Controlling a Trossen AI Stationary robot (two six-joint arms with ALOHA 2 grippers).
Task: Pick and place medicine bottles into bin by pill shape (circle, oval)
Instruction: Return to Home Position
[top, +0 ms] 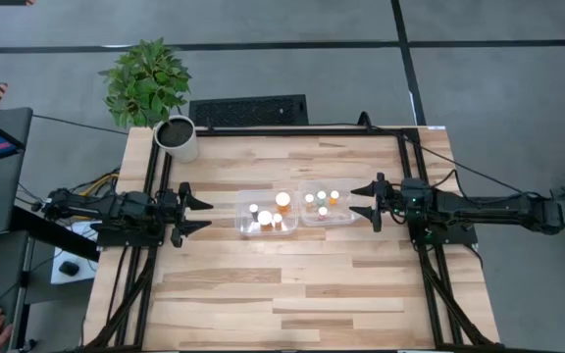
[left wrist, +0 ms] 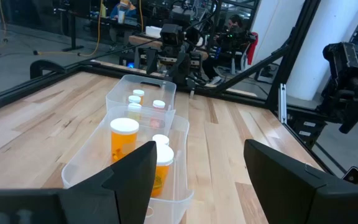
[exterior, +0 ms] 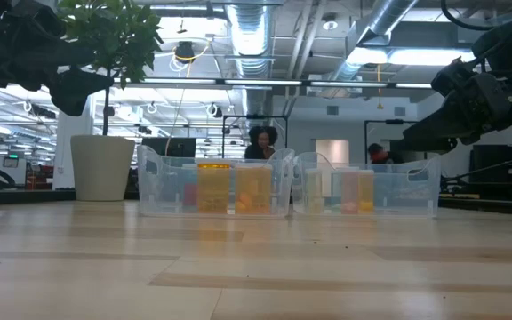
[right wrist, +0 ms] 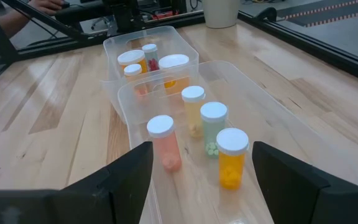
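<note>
Sorting looks done: all medicine bottles (top: 282, 200) sit in the clear bins (top: 245, 231) btwn the grippers. Left gripper (top: 200, 214) & right gripper (top: 363, 203) both partly open, empty, just outside the bins. Homing step, I judge; next needs only a clean retract.

Bright, even light came from ceiling lights (exterior: 389, 58) high behind the clear bins (exterior: 154, 182). Around the bins the table (top: 292, 284) held only faint, soft shadows, with a pale sheen on the wood in front of them. Left of the bins, the plant (exterior: 118, 36) showed as green leaves in a pale pot.
</note>
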